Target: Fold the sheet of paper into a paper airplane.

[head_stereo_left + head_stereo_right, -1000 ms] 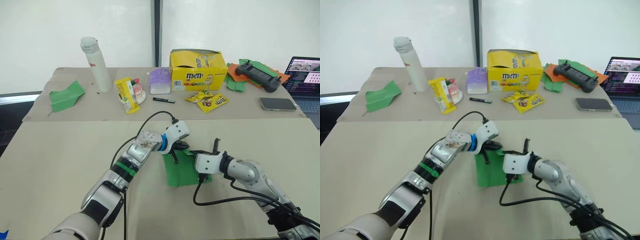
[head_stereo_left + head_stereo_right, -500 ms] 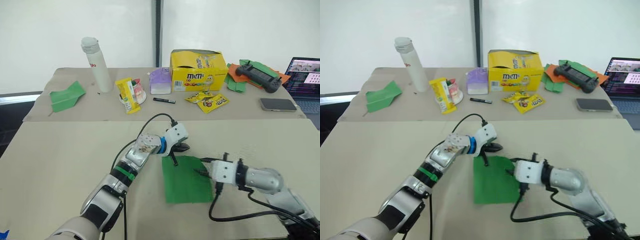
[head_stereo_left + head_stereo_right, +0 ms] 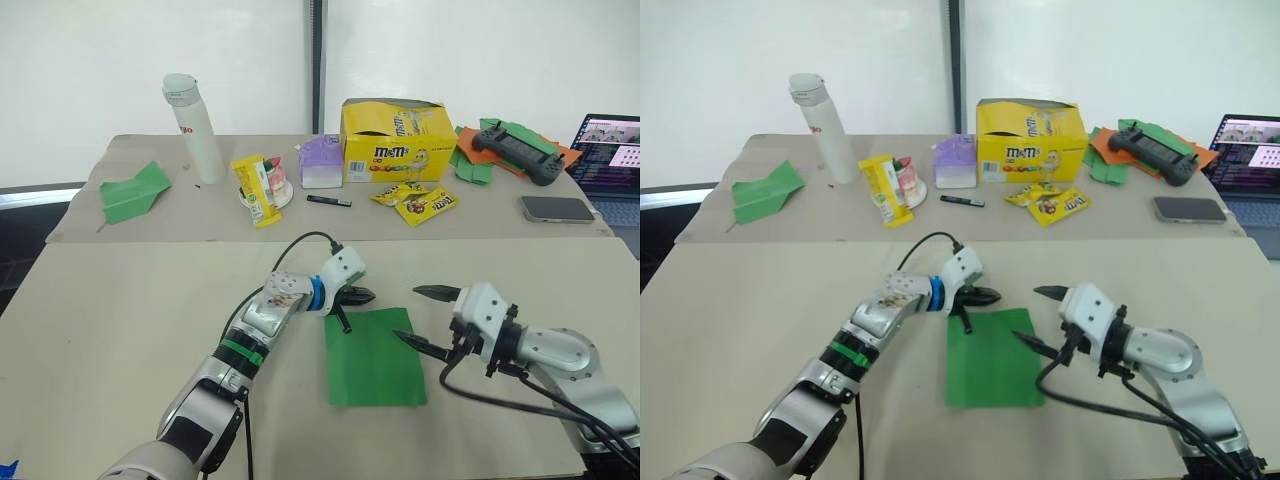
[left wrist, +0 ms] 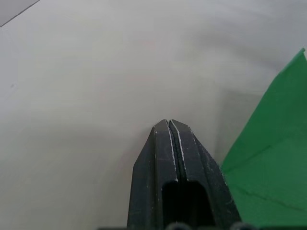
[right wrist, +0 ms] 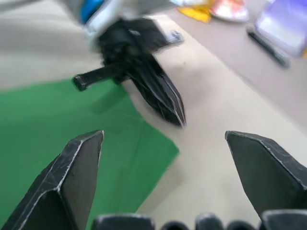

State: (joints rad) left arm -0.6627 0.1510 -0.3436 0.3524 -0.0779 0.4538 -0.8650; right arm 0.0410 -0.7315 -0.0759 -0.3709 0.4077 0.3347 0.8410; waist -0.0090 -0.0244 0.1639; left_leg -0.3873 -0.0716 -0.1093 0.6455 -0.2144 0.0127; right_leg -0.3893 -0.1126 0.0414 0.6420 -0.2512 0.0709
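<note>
Sheet: the thin bright green sheet of paper (image 3: 374, 357) lies flat and unfolded on the beige surface (image 3: 120, 330), near its middle, between the two arms.
Left hand: the left hand (image 3: 352, 303) rests at the sheet's far left corner; the left wrist view shows its two black fingers (image 4: 173, 158) pressed together, clenched on nothing, with the green edge just beside them.
Right hand: the right hand (image 3: 424, 318) hovers at the sheet's right edge, its two pointed black fingers spread wide apart, released, one finger (image 3: 418, 343) over the paper's right side and the other above the bare surface.
Behind, left: a green paper plane with spread wings (image 3: 130, 190) and a tall white bottle (image 3: 194, 128).
Behind, middle: a yellow snack packet (image 3: 254, 189), a small purple and white box (image 3: 321, 162), a black pen (image 3: 328, 201), an open yellow candy box (image 3: 391, 138) and yellow candy bags (image 3: 415, 200).
Behind, right: green and orange paper scraps (image 3: 468, 158) under a black game controller (image 3: 517, 150), a phone (image 3: 556, 208) and a laptop (image 3: 608, 152).
</note>
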